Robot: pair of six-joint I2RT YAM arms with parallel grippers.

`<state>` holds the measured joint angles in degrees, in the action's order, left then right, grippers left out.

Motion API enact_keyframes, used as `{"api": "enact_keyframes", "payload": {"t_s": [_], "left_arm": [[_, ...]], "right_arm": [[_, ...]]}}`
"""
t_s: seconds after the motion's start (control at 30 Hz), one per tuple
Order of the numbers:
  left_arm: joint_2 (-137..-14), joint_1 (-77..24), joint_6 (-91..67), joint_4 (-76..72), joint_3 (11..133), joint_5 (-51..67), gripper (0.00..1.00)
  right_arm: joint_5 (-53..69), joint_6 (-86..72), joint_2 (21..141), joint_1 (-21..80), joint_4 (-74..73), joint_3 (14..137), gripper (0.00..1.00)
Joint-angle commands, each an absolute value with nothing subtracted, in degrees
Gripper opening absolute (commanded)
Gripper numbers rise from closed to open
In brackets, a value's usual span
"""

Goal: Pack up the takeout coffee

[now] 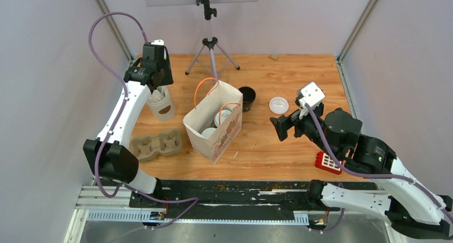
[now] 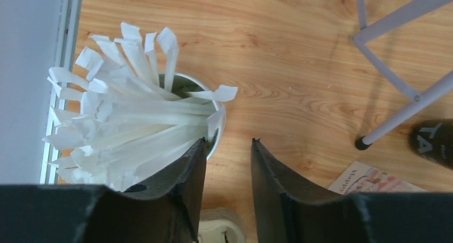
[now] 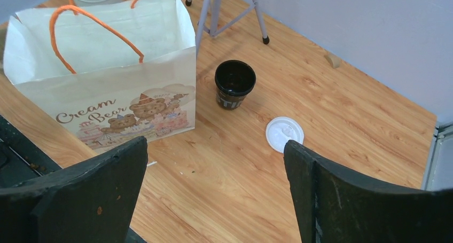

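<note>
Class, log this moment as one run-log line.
left claw: closing, by straw cup | right claw: open, facing lidless black cup, loose lid | bag: two lidded cups inside

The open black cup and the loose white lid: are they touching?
Apart: the right wrist view shows bare wood between the black cup and white lid.
</note>
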<state>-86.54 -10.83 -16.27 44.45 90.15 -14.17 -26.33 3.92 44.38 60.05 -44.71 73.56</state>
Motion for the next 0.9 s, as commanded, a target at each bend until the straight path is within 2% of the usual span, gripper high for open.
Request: {"api": "enact_keyframes", "payload": {"t_s": [0.0,0.23,0.5,0.87], "left_arm": [[-83.8,-7.5,-17.5,41.2,87.1,-12.4,0.41],[-81.1,-5.4,-16.4,37.3,81.9,-8.4,0.34],[-84.5,-5.0,-14.8,34.3,83.8,-4.8,0.3],[-86.0,-4.8,-14.8,37.2,87.3,-3.7,0.06]], "right_arm": [[-28.1,5.3,46.1,59.9,-46.3,75.7,0.98],[-27.4,8.6,48.6,59.9,-45.2,76.8,0.98],[-27.4,11.2,49.2,59.9,-43.5,75.4,0.99],[-29.3,13.8,49.2,59.9,-42.2,73.9,1.0]]}}
